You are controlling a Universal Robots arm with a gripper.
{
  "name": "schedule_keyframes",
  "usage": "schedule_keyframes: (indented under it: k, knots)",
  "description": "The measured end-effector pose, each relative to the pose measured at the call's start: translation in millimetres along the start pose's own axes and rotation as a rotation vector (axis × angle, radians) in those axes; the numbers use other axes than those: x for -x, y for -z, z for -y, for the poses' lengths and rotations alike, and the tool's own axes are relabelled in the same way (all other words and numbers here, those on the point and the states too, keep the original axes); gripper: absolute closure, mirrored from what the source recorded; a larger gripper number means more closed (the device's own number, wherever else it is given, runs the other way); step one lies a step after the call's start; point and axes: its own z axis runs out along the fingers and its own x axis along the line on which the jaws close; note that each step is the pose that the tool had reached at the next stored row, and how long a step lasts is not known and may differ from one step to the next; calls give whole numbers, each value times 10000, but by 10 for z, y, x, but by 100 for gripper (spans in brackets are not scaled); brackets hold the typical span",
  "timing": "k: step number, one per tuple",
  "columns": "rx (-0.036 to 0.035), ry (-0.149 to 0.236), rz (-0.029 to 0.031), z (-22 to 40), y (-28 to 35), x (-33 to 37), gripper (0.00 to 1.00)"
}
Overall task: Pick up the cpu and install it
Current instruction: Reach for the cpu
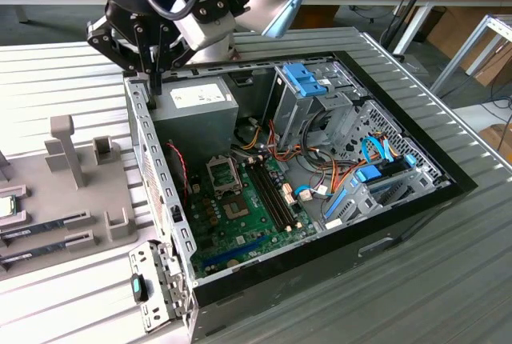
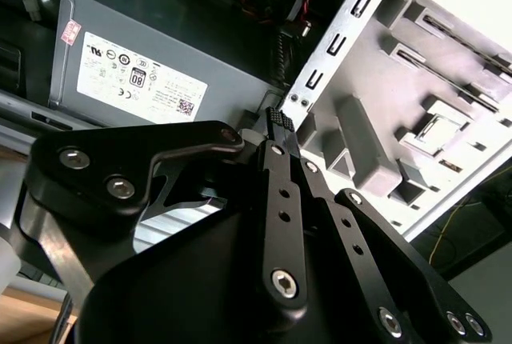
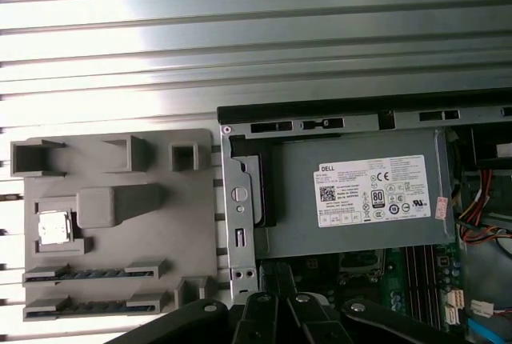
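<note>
Jaws over the case (image 1: 149, 152) wall, cpu (image 3: 54, 227) in its tray (image 3: 104, 260)
The jaws are pressed together and hold nothing, hanging above the case's wall beside the power supply (image 1: 200, 112). The cpu lies flat in a pocket of the grey tray, which sits on the table (image 3: 240, 40) just beside the case, well apart from the jaws.

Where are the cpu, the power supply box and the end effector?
cpu (image 3: 54, 228): first wrist view, middle of its metal top.
power supply box (image 3: 372, 192): first wrist view, its white label.
end effector (image 2: 276, 118): second wrist view, where its tips meet.
</note>
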Motion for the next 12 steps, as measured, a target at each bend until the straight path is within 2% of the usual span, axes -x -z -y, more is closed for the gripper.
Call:
schedule_keyframes:
  k: [12]
  knots:
    - [-1,0,0,2,-1,-32,89]
